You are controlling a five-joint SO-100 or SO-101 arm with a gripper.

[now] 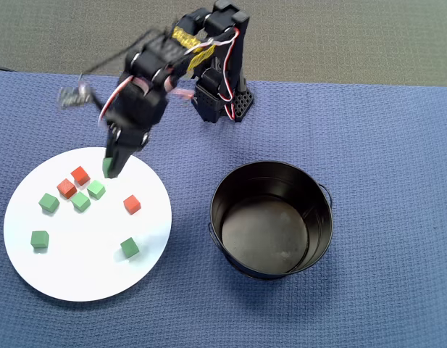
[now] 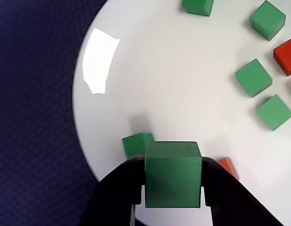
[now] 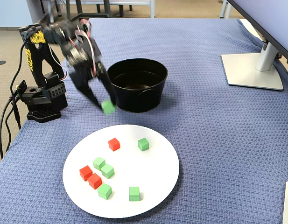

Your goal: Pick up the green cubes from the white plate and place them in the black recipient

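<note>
Tool (image 2: 172,188) clamped shut on green cube (image 2: 172,173), raised above white plate (image 2: 183,108). Five green cubes (image 3: 107,171), three red cubes (image 3: 94,180) lay below. Black bucket (image 3: 134,100) beside tool.

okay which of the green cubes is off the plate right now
The green cube clamped in the gripper, lifted above the white plate's far edge in the fixed view. The other five green cubes all rest on the plate.
</note>
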